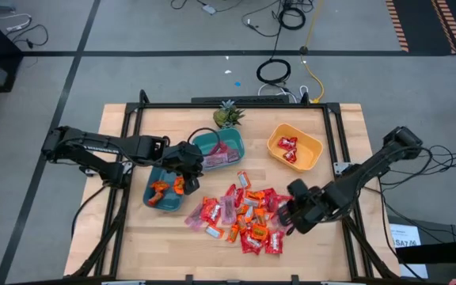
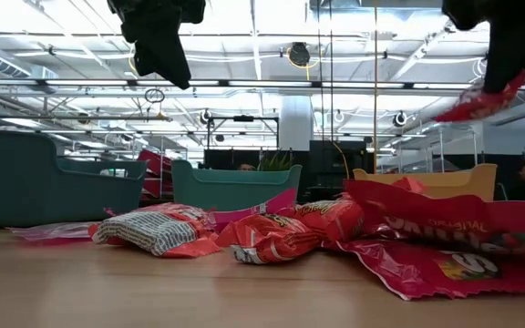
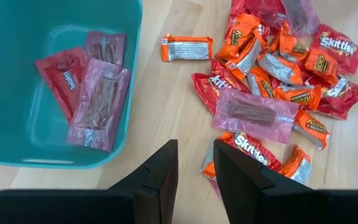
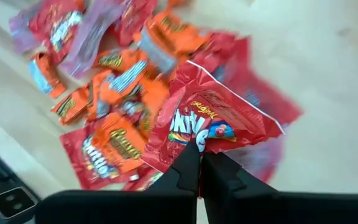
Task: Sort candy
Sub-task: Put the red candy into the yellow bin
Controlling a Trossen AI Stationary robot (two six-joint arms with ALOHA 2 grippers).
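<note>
**Red packet lifted from the pile, thin grip at one edge**

The right gripper (image 4: 199, 163) has its fingers closed on one red Skittles packet (image 4: 216, 121), pinching it by a crumpled edge just above the candy pile (image 1: 244, 215). In the low view the packet hangs clear of the tabletop (image 1: 347, 142). The left gripper (image 3: 194, 171) hovers between the pile and the teal bowl of pink packets (image 3: 17, 81), fingers a little apart and holding nothing.

Risks, as I judge them: the grip takes only a corner of slick wrapper, so a quick swing toward the yellow bowl (image 1: 294, 147) beyond the pile could let the packet slip or flutter out and land short. Its trailing end sits close over other wrappers and might drag one off the pile. The two arms work either side of the pile, so a move across it could bring them together.

Counted from the high view: three bowls beside the pile, two teal and one yellow. The yellow bowl holds what looks like two red packets; the teal bowl with orange candy (image 1: 165, 190) holds about three pieces, though the left arm hides part of it; the other teal bowl holds three packets. The pile holds roughly twenty. One green plant (image 1: 227, 115) stands behind the bowls.
</note>
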